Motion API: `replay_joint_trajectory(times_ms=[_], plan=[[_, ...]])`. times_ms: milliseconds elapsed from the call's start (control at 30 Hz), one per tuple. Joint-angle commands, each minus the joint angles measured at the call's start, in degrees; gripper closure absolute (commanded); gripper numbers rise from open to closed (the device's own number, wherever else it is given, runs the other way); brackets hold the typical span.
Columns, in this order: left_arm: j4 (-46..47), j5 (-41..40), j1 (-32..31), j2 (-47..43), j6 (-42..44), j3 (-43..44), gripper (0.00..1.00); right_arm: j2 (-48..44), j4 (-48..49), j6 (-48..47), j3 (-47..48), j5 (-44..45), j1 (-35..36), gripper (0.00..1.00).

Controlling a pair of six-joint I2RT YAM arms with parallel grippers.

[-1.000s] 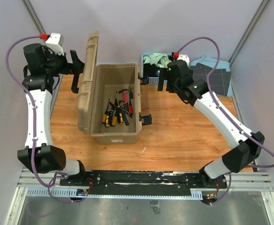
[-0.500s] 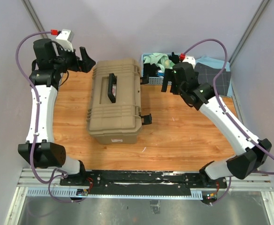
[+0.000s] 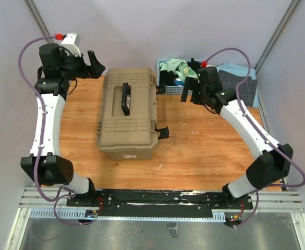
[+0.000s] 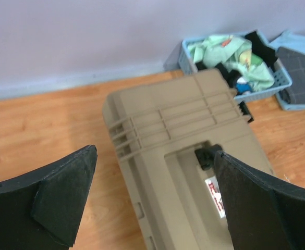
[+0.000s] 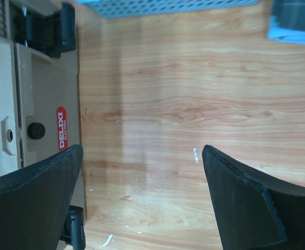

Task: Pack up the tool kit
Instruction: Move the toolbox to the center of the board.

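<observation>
The tan toolbox (image 3: 129, 112) lies closed on the wooden table, its black handle (image 3: 125, 98) on top. In the left wrist view the toolbox (image 4: 183, 156) fills the lower middle. Its lid hides the hammer, screwdrivers and pliers. My left gripper (image 3: 96, 65) hovers open above the box's far left corner, holding nothing; the left wrist view shows the gripper (image 4: 155, 153) wide apart. My right gripper (image 3: 192, 99) is open just right of the box's far end, over bare wood (image 5: 142, 151). The red label (image 5: 62, 127) and a black latch (image 5: 45, 28) show at its left.
A blue basket of cloths (image 3: 175, 70) stands close behind the right gripper. A dark grey folded cloth (image 3: 241, 83) lies at the back right corner. A second black latch (image 3: 162, 133) juts from the box's right side. Purple walls enclose the table.
One second ago the lid stood open with tools visible inside; it is now shut. My left gripper has moved a little to the right. The right gripper shifted slightly.
</observation>
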Motion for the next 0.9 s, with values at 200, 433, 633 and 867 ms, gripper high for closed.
replay_joint_trajectory(times_ms=[200, 433, 633, 867], plan=[[1.98, -2.77, -0.88, 0.05, 0.41, -5.04, 0.01, 16.04, 0.19, -1.02, 5.67, -20.98, -1.05, 0.0], [1.4, -3.3, -1.1, 1.42, 1.13, -4.37, 0.01, 21.69, 0.93, -1.02, 8.94, -24.23, 1.22, 0.01], [1.08, -3.6, -1.54, 3.4, 1.56, -1.76, 0.02, 24.21, 2.1, 0.45, 10.76, -25.72, 4.7, 0.01], [-0.27, -3.01, -1.84, 4.94, 2.35, 1.23, 0.02, 27.12, 2.62, 1.69, 13.62, -25.65, 8.51, 0.02]])
